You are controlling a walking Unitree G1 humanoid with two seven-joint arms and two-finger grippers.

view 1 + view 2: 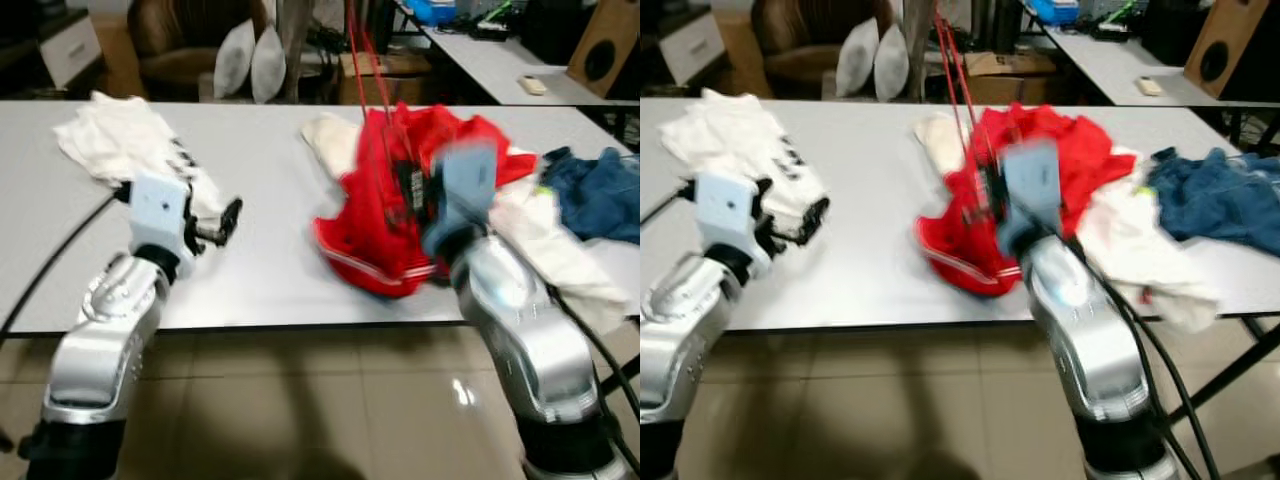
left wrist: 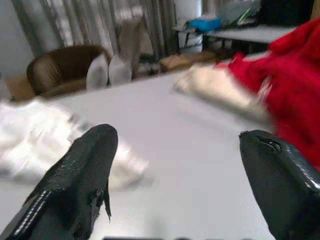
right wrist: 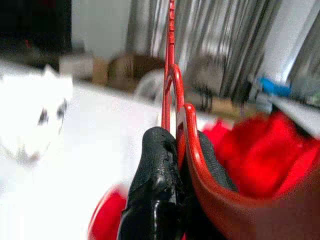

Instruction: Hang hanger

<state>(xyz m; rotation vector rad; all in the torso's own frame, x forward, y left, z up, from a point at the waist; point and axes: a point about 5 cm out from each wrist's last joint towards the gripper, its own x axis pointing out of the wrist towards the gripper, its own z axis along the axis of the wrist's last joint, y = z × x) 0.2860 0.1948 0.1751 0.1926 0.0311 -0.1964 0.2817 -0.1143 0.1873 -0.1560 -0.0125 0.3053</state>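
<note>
A red hanger (image 1: 362, 60) stands upright above a crumpled red garment (image 1: 455, 140) on the white table (image 1: 260, 280). My right gripper (image 3: 177, 145) is shut on the hanger's lower part (image 3: 172, 90), with the black fingers pressed against the red plastic. In the eye views the right gripper (image 1: 410, 195) is blurred and sits over the red garment. My left gripper (image 1: 228, 222) hovers open over the table's left part, next to a pile of white clothing (image 1: 120, 140). Nothing lies between its fingers (image 2: 85, 170).
A cream garment (image 1: 330, 135) lies behind the red one. White cloth (image 1: 550, 240) and blue jeans (image 1: 600, 190) lie at the table's right end. Beyond the table are a brown armchair (image 1: 180, 45) with pillows and another table (image 1: 500, 60).
</note>
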